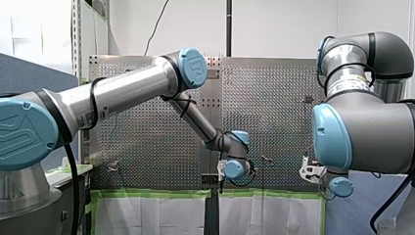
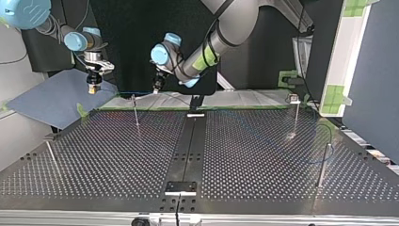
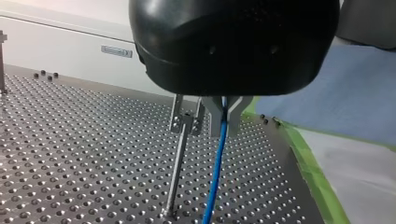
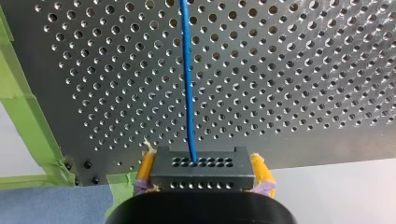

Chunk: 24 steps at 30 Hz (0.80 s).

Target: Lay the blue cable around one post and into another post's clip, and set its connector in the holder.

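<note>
Treat the blue cable (image 3: pixel 215 172) as limp: your left claw (image 3: pixel 224 114) pinches it beside the post (image 3: pixel 180 158), right claw (image 4: pixel 204 173) clamps its connector (image 4: pixel 201 161).

The perforated table (image 4: pixel 303 70) is grey sheet metal with a dull, semi-matt finish. The blue cable (image 4: pixel 187 84) above it has a smooth plastic jacket. The connector (image 4: pixel 203 170) is dark matt plastic. The post (image 3: pixel 176 172) on the table is bare bright metal. The green tape (image 4: pixel 28 112) along the table's edge is matt.
</note>
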{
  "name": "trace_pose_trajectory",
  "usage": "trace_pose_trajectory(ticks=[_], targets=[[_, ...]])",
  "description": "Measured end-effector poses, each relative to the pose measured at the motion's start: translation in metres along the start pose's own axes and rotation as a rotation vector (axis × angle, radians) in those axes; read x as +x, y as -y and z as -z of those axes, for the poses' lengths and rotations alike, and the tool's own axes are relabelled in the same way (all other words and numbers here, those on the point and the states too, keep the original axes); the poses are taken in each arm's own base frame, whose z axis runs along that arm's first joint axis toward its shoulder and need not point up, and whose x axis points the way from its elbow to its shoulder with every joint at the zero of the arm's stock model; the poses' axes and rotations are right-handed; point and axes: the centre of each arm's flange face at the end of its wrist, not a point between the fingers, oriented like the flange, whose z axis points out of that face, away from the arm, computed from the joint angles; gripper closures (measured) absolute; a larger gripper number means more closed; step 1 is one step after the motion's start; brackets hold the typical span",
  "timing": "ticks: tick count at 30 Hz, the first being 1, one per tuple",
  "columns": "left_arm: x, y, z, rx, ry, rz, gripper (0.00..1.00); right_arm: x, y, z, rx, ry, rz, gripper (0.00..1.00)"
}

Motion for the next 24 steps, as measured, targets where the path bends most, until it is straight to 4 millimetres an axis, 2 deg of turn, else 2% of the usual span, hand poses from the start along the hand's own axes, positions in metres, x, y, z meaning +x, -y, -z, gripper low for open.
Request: trace_pose_trajectory(ticks=[24], targets=[[-0.0044,0.0008,-0.0038,0.008,-0.007,-0.003,0.98,0.0018,-0.0013,-0.0043,0.001,-0.009,-0.002,1.0]])
